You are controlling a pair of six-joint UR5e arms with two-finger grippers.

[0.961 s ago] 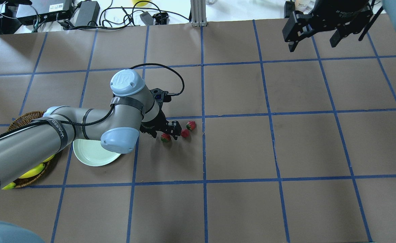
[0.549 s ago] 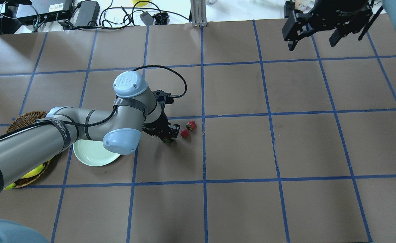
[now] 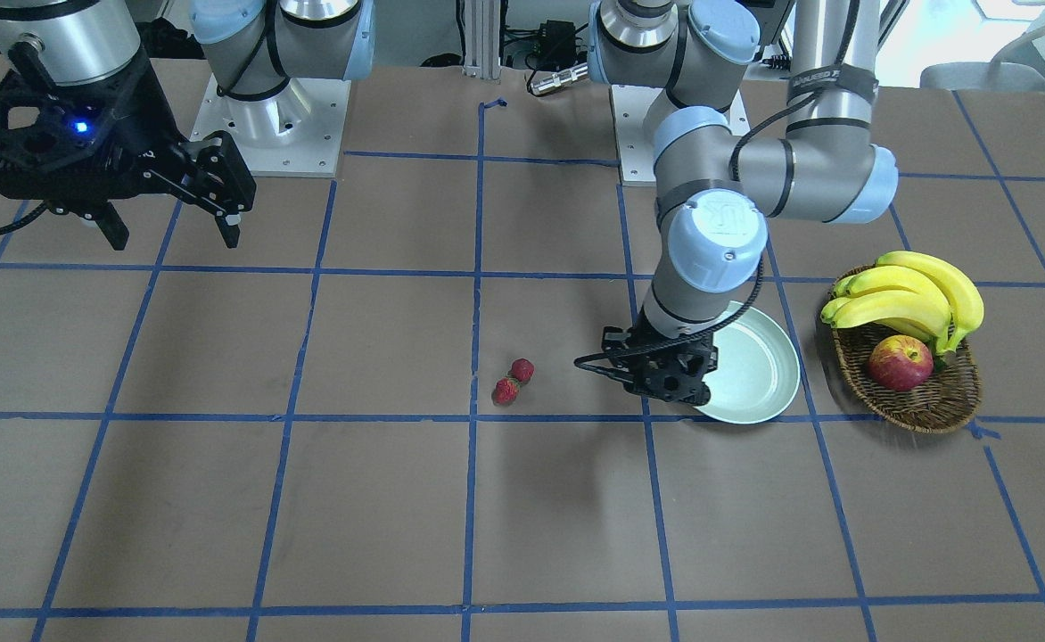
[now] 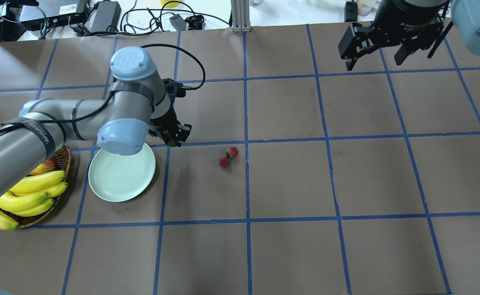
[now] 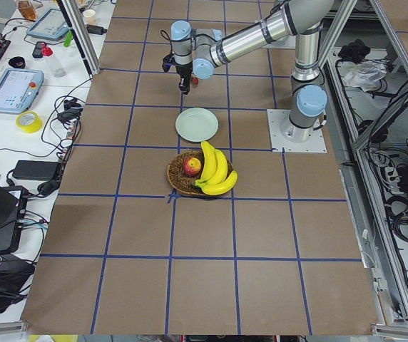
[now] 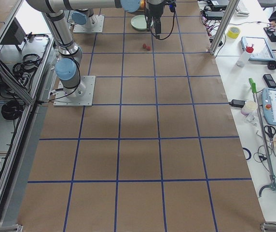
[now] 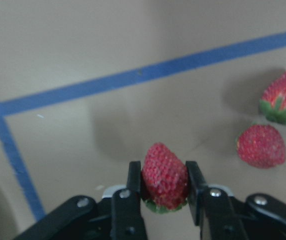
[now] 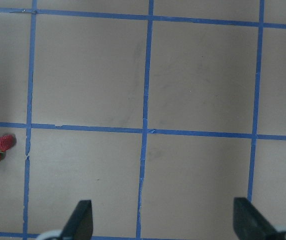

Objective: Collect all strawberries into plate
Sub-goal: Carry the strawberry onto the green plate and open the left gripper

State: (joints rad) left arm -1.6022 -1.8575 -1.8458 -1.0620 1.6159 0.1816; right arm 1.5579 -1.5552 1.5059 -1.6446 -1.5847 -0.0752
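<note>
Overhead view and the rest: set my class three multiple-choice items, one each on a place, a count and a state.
1. The plate lies: A) beside the basket; B) inside it; C) far from it.
2. Strawberries lying on the table: A) one; B) two; C) three.
3. The left gripper is: A) open; B) hidden; C) shut on a strawberry.
Answers: 1 A, they sit side by side; 2 B, two lie together, the third is held; 3 C, its fingers pinch it.

On the left arm's blue joint cap (image 4: 132,62): a white "UR" logo. Along its black strap (image 4: 43,134): white lettering, too blurred to read. On the right end effector (image 4: 372,64): small white print, illegible.
</note>
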